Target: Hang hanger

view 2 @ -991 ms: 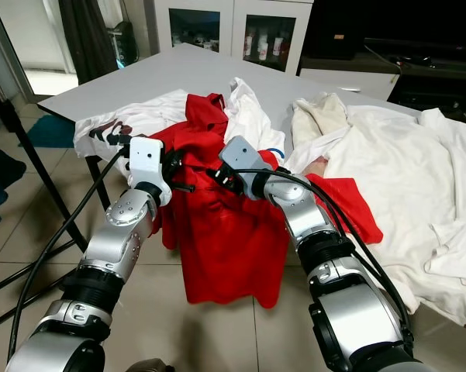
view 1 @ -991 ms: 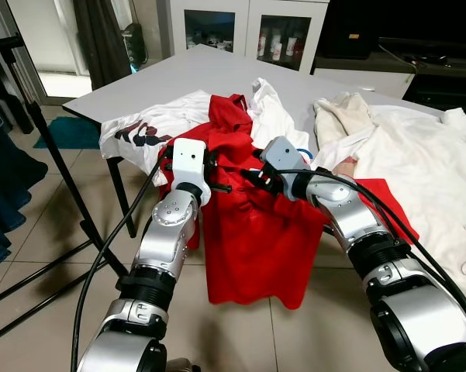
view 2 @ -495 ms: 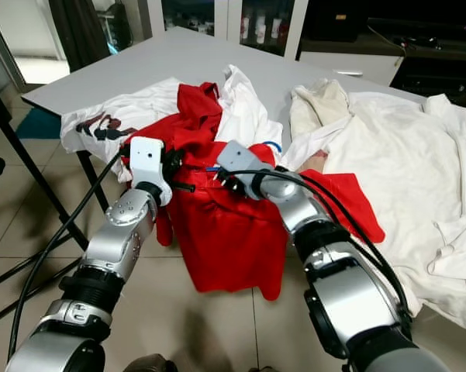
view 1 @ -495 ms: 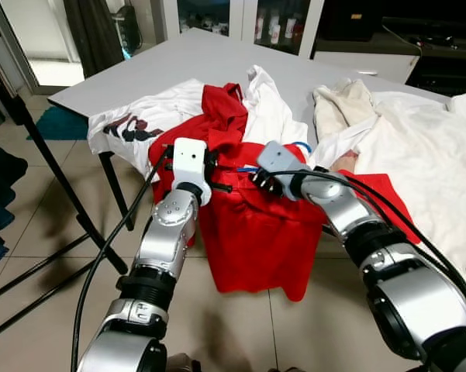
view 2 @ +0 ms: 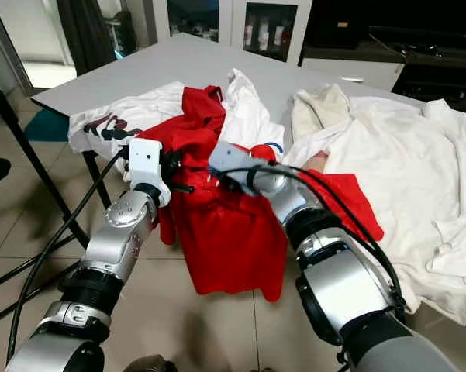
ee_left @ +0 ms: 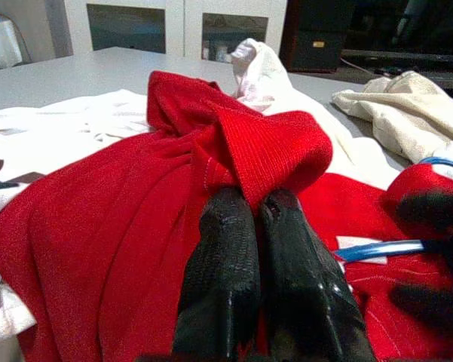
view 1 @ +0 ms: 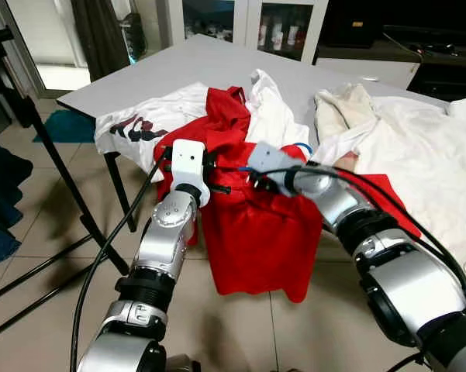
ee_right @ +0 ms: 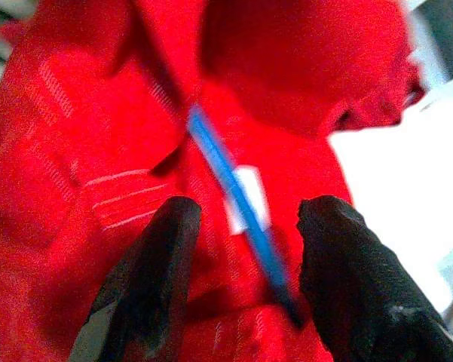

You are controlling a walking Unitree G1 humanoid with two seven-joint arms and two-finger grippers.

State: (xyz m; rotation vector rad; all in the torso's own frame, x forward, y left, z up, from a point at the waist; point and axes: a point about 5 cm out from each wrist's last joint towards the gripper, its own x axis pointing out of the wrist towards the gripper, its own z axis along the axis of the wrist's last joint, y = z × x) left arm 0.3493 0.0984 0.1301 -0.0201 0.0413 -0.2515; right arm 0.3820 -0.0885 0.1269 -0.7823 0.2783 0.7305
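A red shirt [view 1: 256,232] hangs off the table's front edge, with a blue hanger [ee_right: 226,177] inside its neck. My left gripper [ee_left: 256,204] is shut on a fold of the red collar. My right gripper [ee_right: 245,207] is open, its two fingers either side of the hanger's blue bar and close to the cloth. In the head views the left gripper [view 1: 225,186] and right gripper [view 1: 252,180] face each other at the top of the shirt, a few centimetres apart. A blue loop of the hanger [view 1: 298,145] peeks out behind the right wrist.
The grey table [view 1: 178,70] carries a white printed shirt [view 1: 139,128] and a heap of white and cream clothes [view 1: 419,155]. A black stand [view 1: 54,155] with dark garments [view 1: 0,201] stands on the tiled floor to the left. Cabinets line the back.
My right gripper has slid a little left along the shirt's top, closer to the left gripper. The left gripper keeps its hold. The head camera has shifted slightly.
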